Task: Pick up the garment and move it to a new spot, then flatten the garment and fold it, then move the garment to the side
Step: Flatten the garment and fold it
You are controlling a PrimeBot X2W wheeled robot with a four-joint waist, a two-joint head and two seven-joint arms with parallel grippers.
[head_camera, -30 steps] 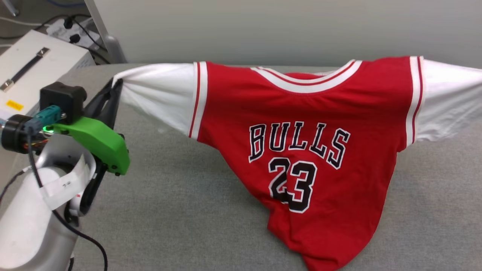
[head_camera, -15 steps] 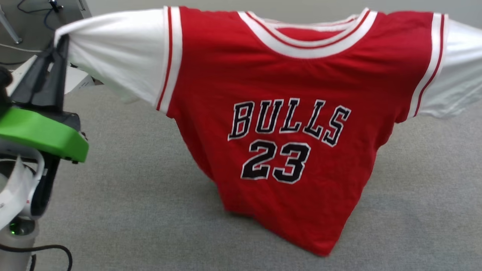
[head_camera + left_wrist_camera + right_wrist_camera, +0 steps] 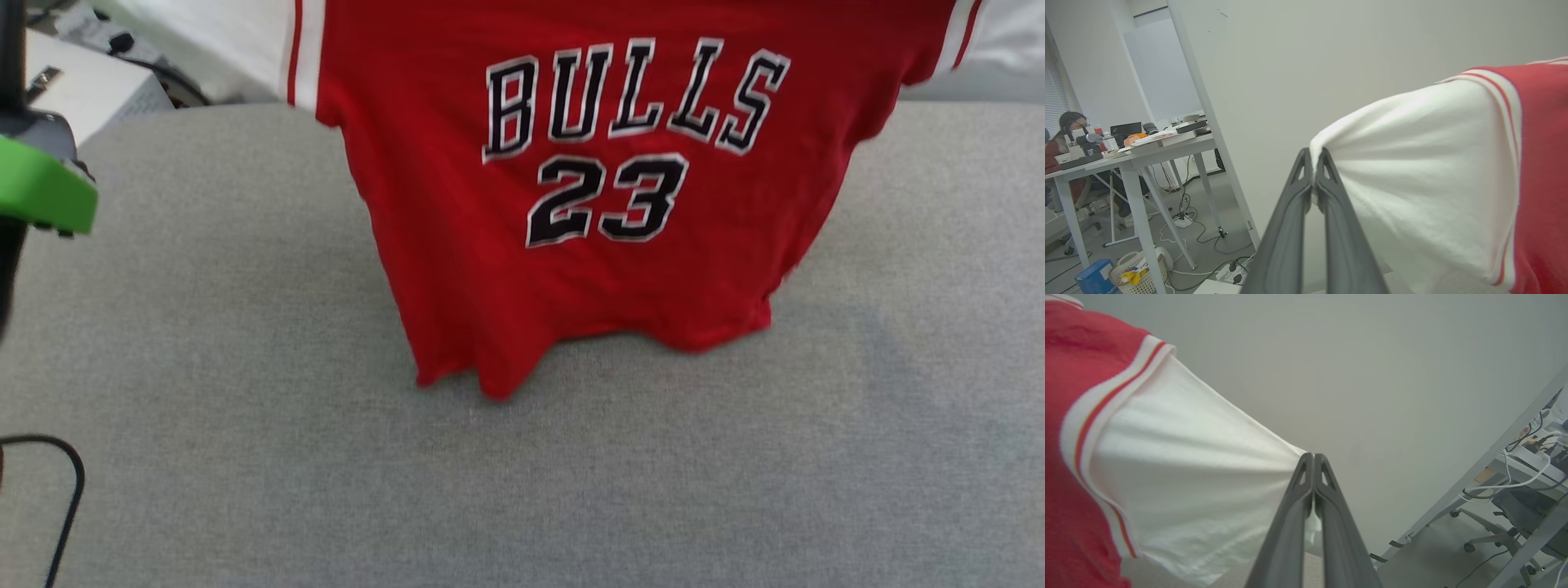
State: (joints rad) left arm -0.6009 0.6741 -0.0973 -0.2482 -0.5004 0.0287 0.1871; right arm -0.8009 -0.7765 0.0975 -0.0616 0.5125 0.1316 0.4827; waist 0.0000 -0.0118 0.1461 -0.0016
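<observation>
Red jersey-style shirt [image 3: 588,269] with white sleeves is hanging spread over grey fabric counter [image 3: 245,449]; left end effector [image 3: 1312,163] and right end effector [image 3: 1312,457] are pinching sleeve tips; advisable: lowering hem-first, sleeves level, taut.

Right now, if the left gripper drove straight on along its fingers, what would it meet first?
The left gripper is shut on the garment at its white sleeve; past its tips the pale wall looks first in line, depth unclear.
</observation>
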